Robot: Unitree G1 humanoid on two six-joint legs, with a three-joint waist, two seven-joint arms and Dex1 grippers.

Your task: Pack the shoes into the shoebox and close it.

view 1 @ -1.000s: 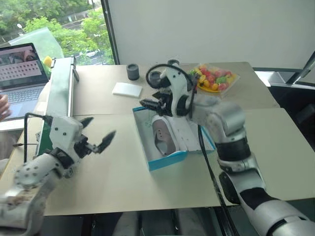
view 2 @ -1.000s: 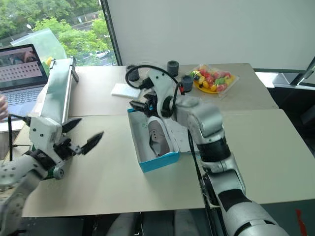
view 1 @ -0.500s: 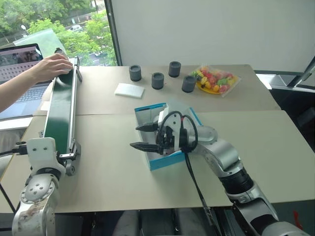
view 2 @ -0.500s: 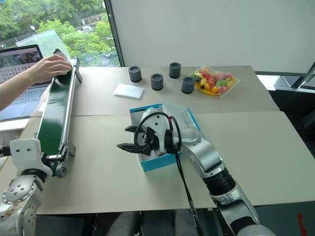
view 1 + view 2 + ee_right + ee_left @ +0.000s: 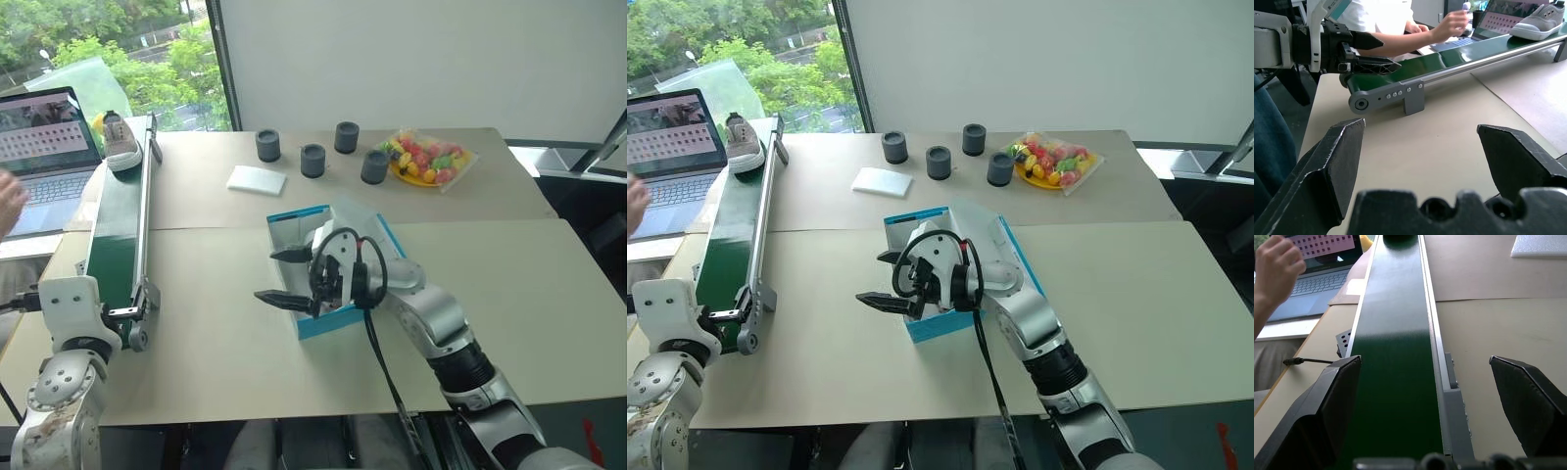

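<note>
One grey shoe [image 5: 122,142] with a pale sole lies on the far end of the green conveyor belt [image 5: 118,225]; the right wrist view also shows this shoe [image 5: 1537,22]. The cyan shoebox [image 5: 329,323] stands open mid-table, its inside mostly hidden by my right hand. My right gripper [image 5: 269,277] points left past the box's left wall, jaws wide open and empty. My left gripper [image 5: 1425,396] is open, one finger on each side of the belt's near end. From the right wrist I see the left gripper [image 5: 1388,56] there too.
A laptop [image 5: 44,137] and a person's hand [image 5: 10,201] are at the far left. At the back lie a white pad [image 5: 257,179], several grey cylinders [image 5: 313,159] and a plate of coloured toy fruit. Bare table stretches in front of and to the right of the box.
The person's hand has left the belt's far end, and a shoe now lies there. My right gripper came down beside the box and opened wider. My left gripper moved to the belt's near end.
</note>
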